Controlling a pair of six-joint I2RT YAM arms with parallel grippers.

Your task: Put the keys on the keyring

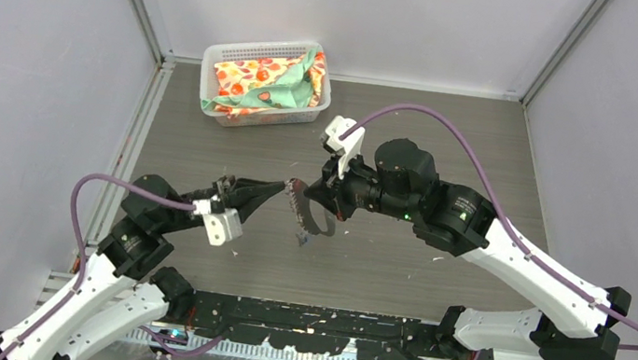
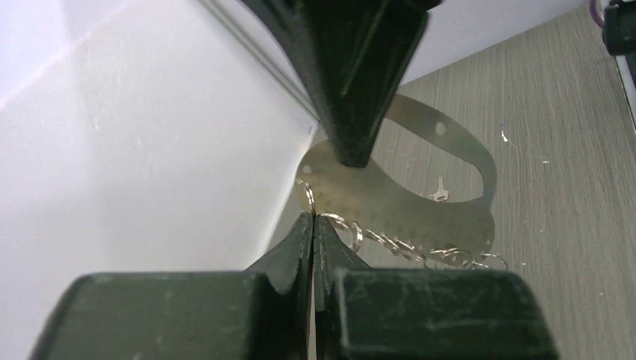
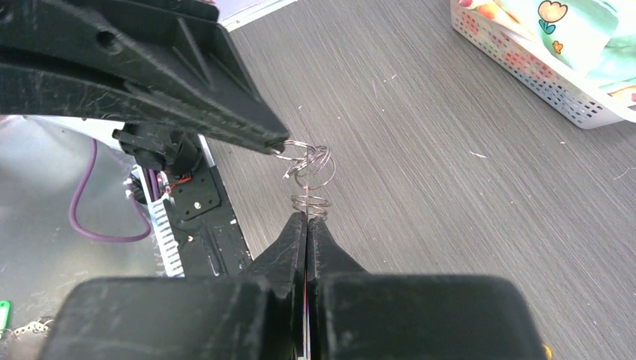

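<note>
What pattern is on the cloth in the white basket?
Orange-red prints on cream and mint-green cloth, clearest in the top external view.

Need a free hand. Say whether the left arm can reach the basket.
Probably not yet: the left gripper is shut on the keyring, shared with the right gripper. Nothing blocks the way to the basket.

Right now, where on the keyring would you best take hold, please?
Pinch the keyring across its flat faces at the solid end, coming from the plain edge, as the right hand does: it is thin, and small rings crowd the other edge.
</note>
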